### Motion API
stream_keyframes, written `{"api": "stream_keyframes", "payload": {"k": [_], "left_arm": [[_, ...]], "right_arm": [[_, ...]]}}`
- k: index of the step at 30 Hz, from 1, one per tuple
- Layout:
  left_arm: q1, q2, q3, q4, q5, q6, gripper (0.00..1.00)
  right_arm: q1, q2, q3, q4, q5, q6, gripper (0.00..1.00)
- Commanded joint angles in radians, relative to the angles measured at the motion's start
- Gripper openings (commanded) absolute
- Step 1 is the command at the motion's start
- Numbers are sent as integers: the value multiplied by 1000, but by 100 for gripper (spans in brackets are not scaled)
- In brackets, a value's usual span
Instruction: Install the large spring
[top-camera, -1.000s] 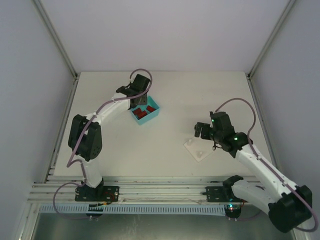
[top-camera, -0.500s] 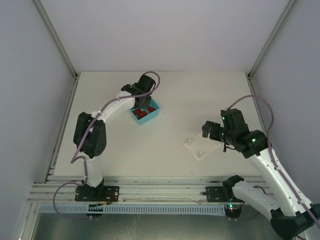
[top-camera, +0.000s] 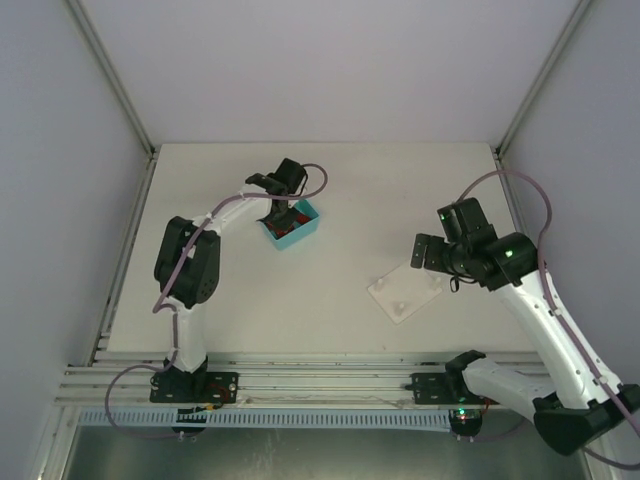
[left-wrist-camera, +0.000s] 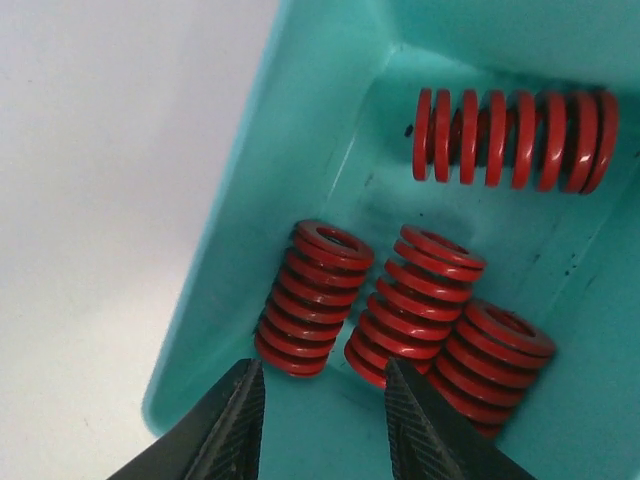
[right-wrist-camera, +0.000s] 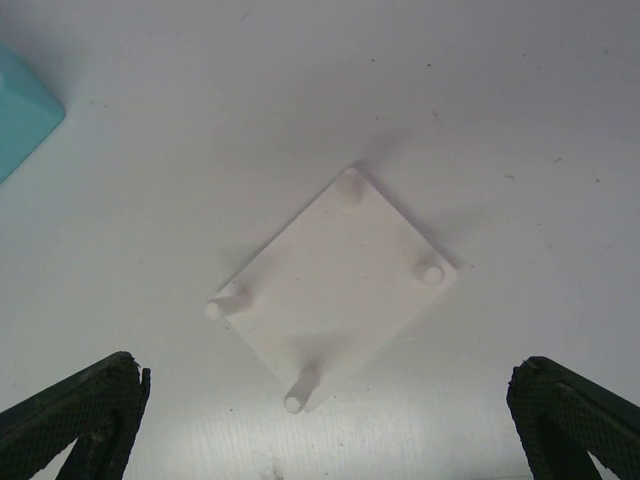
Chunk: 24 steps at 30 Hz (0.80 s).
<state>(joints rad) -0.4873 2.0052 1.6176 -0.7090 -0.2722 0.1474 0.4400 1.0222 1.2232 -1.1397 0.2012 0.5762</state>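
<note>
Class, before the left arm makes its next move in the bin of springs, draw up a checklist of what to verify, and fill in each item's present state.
1. Left gripper over the teal bin: ok.
2. Its jaws apart with nothing between them: ok.
3. A spring gripped: not ok. The nearest upright spring stands beyond the tips.
4. Large spring identified: cannot tell. Three springs stand upright and the lying spring looks longer.
5. White plate ready: ok. All four pegs are bare.
6. Right gripper open and above the plate, touching nothing: ok.
</note>
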Motion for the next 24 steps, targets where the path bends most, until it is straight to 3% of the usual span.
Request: {"api": "stream_keyframes", "payload": {"k": [1,10,24], "left_arm": [[1,37,54,-55,27,50,37],[1,101,102,-72,150,71,35],[13,208,140,-99,108,60,36]], "right_arm": [[4,10,43,-69,29,-60,99],[4,37,77,-81,16,-73,99],[4,34,85,-114,25,-77,99]]}}
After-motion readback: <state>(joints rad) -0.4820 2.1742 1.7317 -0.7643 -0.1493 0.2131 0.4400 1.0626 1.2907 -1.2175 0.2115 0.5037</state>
